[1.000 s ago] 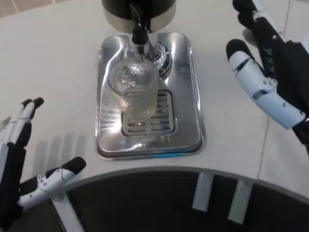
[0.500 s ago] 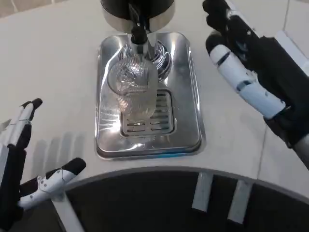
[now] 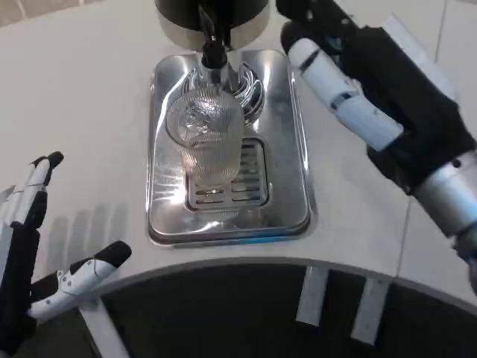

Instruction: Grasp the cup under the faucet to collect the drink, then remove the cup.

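Observation:
A clear ribbed glass cup (image 3: 207, 138) stands on the shiny metal drip tray (image 3: 283, 201), right below the black faucet (image 3: 213, 46) of the dispenser (image 3: 212, 15). My right hand (image 3: 358, 82) hovers open over the tray's right edge, fingers spread and reaching toward the dispenser, a short way right of the cup and not touching it. My left hand (image 3: 33, 253) waits open at the lower left, fingers apart, well away from the tray.
The white table (image 3: 82, 97) curves to a front edge (image 3: 246, 265) just below the tray. Three pale bars (image 3: 339, 302) show under that edge. Bare tabletop lies left of the tray.
My right hand has swung leftward and farther in, from the far right of the table to above the tray's right rim. The cup and left hand have stayed put.

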